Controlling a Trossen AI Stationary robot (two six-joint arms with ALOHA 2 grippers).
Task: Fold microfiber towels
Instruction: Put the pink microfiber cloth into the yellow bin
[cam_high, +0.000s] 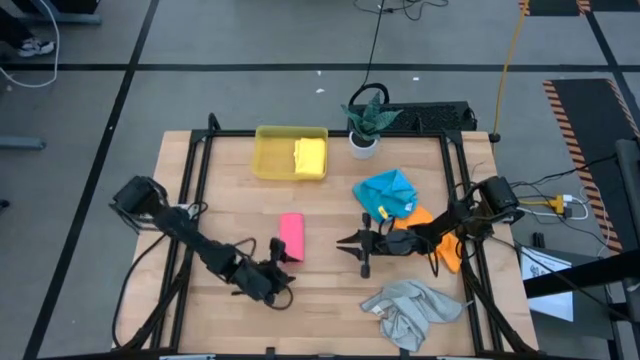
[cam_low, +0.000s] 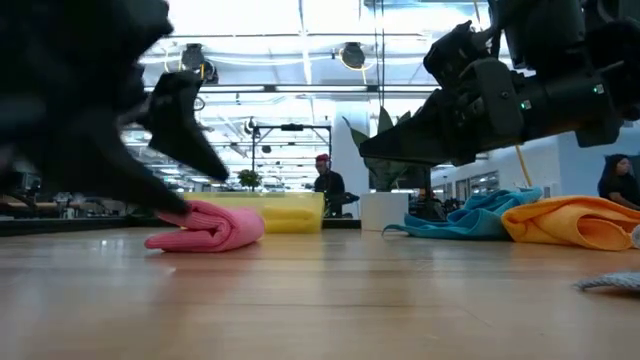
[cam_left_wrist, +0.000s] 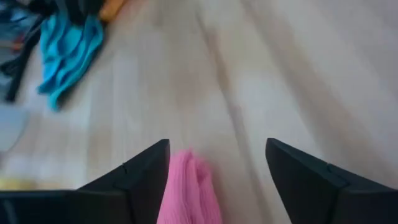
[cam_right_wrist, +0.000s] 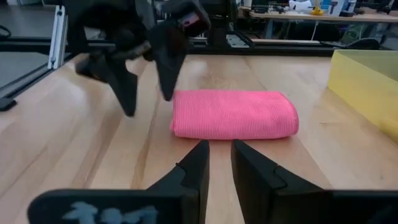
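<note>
A folded pink towel (cam_high: 291, 237) lies flat on the table's middle. My left gripper (cam_left_wrist: 217, 146) is open at the towel's near end (cam_left_wrist: 186, 186), with its fingers on either side of that end. My right gripper (cam_right_wrist: 219, 146) points level at the towel's long right side from a short way off; a narrow gap shows between its fingers and nothing is in it. A folded yellow towel (cam_high: 310, 157) lies in the yellow tray (cam_high: 270, 155). The blue towel (cam_high: 388, 193), orange towel (cam_high: 420, 215) and grey towel (cam_high: 412, 310) lie crumpled at the right. My left gripper slants down toward the pink towel's near end (cam_left_wrist: 186, 186), which shows between its open fingers, close by one finger (cam_left_wrist: 146, 171). I cannot tell whether that finger touches the cloth. The towel lies flat on the table.
A potted plant (cam_high: 364, 130) stands at the far edge beside the tray. The orange towel lies under my right arm. Bare wood shows to the left of the pink towel and along the near edge. In the low view, people show in the room beyond the table.
</note>
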